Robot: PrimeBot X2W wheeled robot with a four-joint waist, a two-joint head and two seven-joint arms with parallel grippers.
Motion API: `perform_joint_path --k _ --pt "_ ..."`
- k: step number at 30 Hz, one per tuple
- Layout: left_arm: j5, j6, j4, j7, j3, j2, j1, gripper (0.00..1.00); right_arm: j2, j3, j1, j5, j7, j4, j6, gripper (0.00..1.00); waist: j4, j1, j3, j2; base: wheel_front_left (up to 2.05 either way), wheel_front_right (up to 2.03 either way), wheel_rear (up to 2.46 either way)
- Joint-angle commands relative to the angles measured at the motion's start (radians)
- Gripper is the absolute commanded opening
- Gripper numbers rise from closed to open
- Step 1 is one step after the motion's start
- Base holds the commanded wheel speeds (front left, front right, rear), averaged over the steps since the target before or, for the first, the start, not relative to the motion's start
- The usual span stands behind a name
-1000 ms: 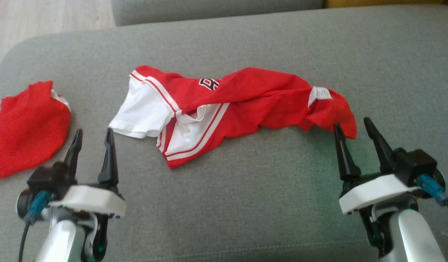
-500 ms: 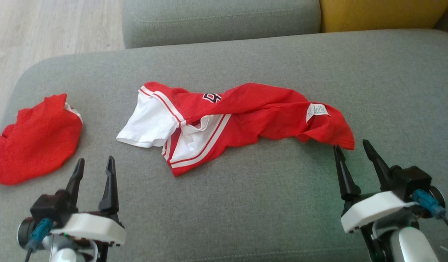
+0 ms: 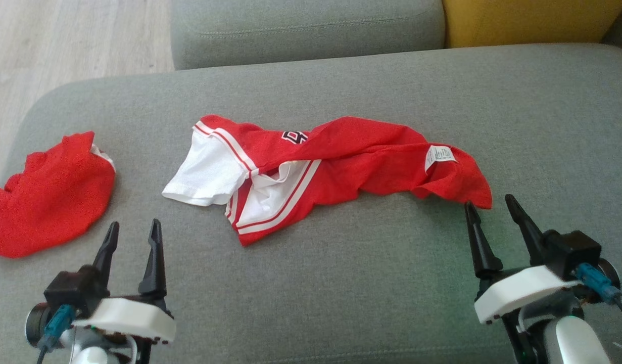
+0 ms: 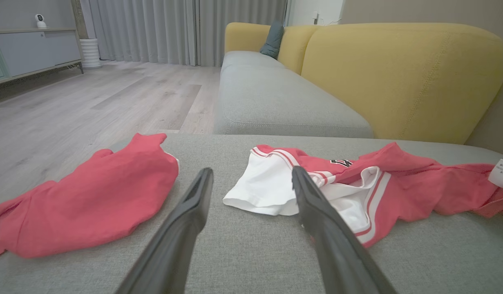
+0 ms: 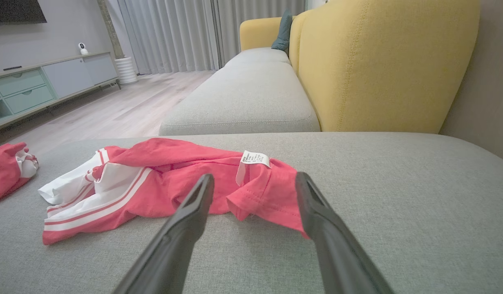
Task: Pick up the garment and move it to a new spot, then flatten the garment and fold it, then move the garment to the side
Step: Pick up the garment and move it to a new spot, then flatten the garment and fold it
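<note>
Bare cushion before crumpled garment

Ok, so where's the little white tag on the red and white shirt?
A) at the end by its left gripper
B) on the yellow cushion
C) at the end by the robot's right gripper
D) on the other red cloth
C: the white tag sits on the red end of the shirt, just beyond the open right gripper.

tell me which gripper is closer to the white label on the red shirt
Right. The right gripper sits open just short of the shirt end carrying the label; the left gripper is open far off, by the white sleeve end.
</note>
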Motion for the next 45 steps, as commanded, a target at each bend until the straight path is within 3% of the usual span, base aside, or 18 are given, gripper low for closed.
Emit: perform_joint_path --k 1,20,24,29,37,45 --pt "0.006 0.007 -0.038 -0.007 0.032 0.03 -0.026 1.0 -0.004 0.019 -0.014 -0.001 0.0 -0.043 -0.001 1.0 0.0 0.0 0.001 -0.0001 0.0 0.0 0.0" --pt "0.008 0.01 -0.045 -0.008 0.017 0.034 -0.058 1.0 -0.004 0.006 -0.041 0.0 -0.003 -0.038 -0.001 1.0 0.018 0.0 0.043 -0.0001 0.0 0.0 0.0" --pt "0.015 -0.006 -0.048 -0.008 -0.003 0.033 -0.08 1.0 -0.004 0.004 -0.055 -0.004 -0.005 -0.039 -0.001 1.0 0.026 0.0 0.066 -0.0001 0.0 0.0 0.0" --pt "0.028 -0.062 -0.023 0.011 -0.073 0.016 -0.166 1.0 -0.004 0.006 -0.081 -0.008 -0.008 -0.043 -0.001 1.0 0.027 0.0 0.117 -0.0001 0.0 0.0 0.0" --pt "0.056 -0.171 0.098 0.084 -0.219 -0.059 -0.366 1.0 -0.004 0.023 -0.126 -0.005 -0.022 -0.043 -0.001 1.0 -0.021 0.0 0.202 -0.0001 0.0 0.0 0.0" --pt "0.062 -0.206 0.256 0.136 -0.254 -0.081 -0.513 1.0 -0.004 0.03 -0.15 0.014 -0.048 -0.027 -0.001 1.0 -0.09 0.0 0.258 -0.0001 0.0 0.0 0.0"
